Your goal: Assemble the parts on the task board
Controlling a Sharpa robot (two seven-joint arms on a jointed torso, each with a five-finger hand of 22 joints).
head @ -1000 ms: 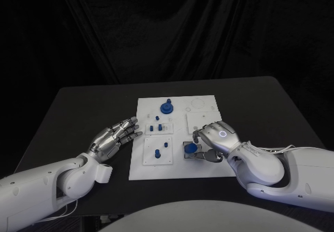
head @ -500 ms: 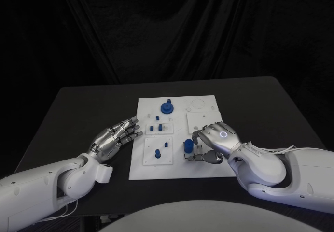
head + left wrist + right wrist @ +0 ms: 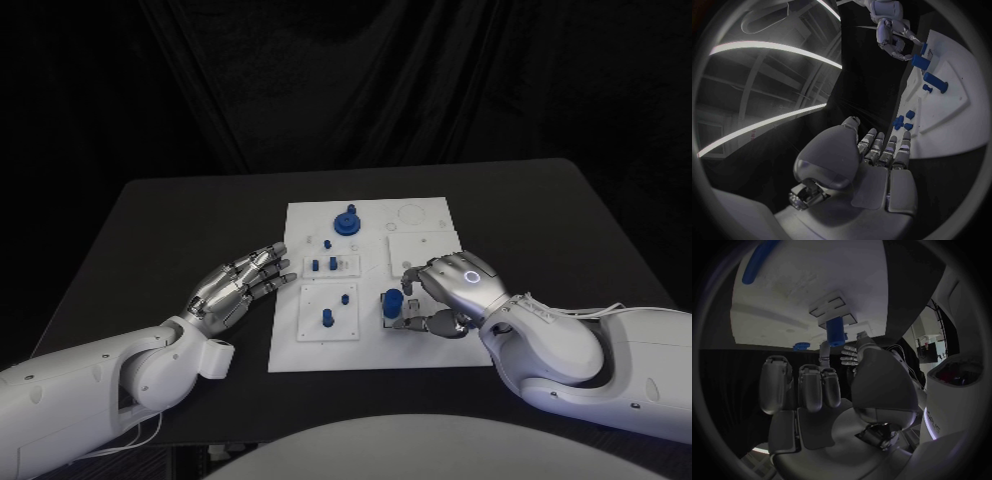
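The blue part (image 3: 392, 299) stands on the task board by the right hand (image 3: 450, 288).
The left hand (image 3: 242, 281) hovers beside the board, fingers stretched out, holding nothing.

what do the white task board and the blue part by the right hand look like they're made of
Task board: likely matte plastic, a flat, even white without glare. Blue part by the right hand: probably moulded or printed plastic, uniform saturated colour with only a faint sheen. Neither is certain.
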